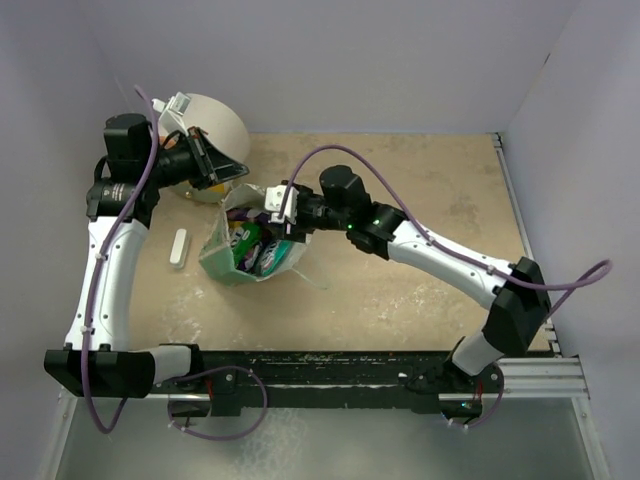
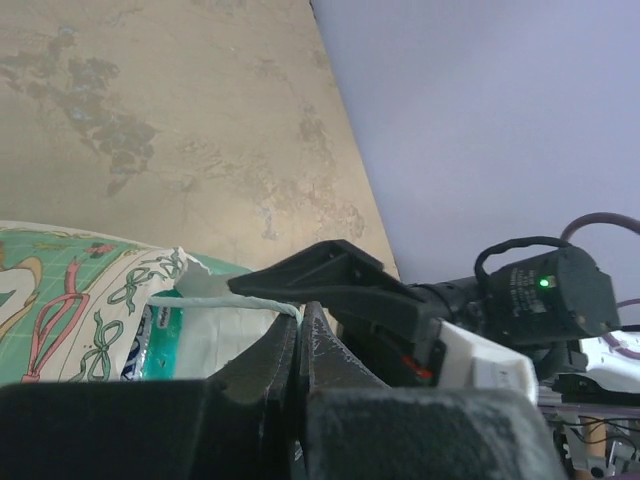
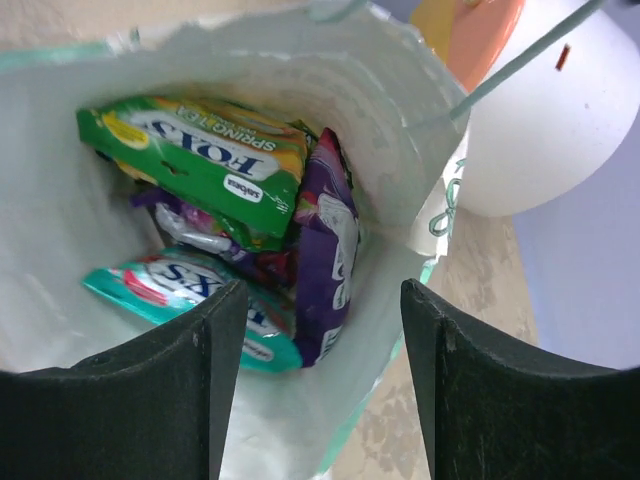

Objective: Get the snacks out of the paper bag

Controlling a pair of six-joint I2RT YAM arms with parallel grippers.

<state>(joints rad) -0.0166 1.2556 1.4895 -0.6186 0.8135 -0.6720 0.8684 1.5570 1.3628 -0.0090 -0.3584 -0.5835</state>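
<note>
Nothing out yet: one arm holds the bag open while the other waits at its mouth.

From the left, a white stick lies on the bench with a cream cylinder behind it; neither belongs to the job. The left jaws are pinched shut on the string handle of the paper bag, and the string runs taut, so the bag stands open near the middle of the bench. Inside are the snacks: a green-yellow packet lies over a purple packet and a teal-and-white packet, and more may be hidden beneath. The right jaws hang at the bag's mouth, apart, with nothing between them and the packets just beyond. No packet shows on the bench outside the bag, so I judge every snack is yet to be lifted out.
</note>
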